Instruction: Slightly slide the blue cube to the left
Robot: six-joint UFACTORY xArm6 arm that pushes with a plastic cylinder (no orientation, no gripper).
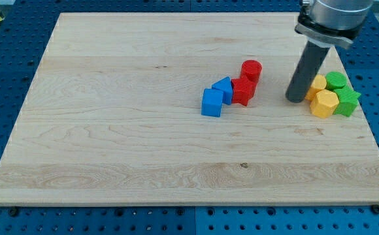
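Tip [296,99]: bare rod end, nothing to open or shut, holding nothing; down on the board [111,130] at the view's right, just beside the yellow blocks [321,96] and touching none of the blue or red pieces.
Blue cube [211,103]: near board centre, lowest and leftmost of its cluster, appearing to touch the other blue block [223,89] at its upper right.
In the way: red block [243,91] and red cylinder [251,70], both between tip and cube.
Risk, straight run leftward: strikes the red pieces first, shoves the whole cluster instead of the cube alone.
Risk, off-centre contact: likely spins the cube or sends it toward the view's bottom rather than left.
Risk, overshoot: only a slight slide wanted; too long a push carries it well past.
Risk, departure: nudges the yellow blocks or green blocks [344,93] if swung rightward while pulling away.
Safer approach: probably around the cluster's lower side, then contact on the cube's right face.
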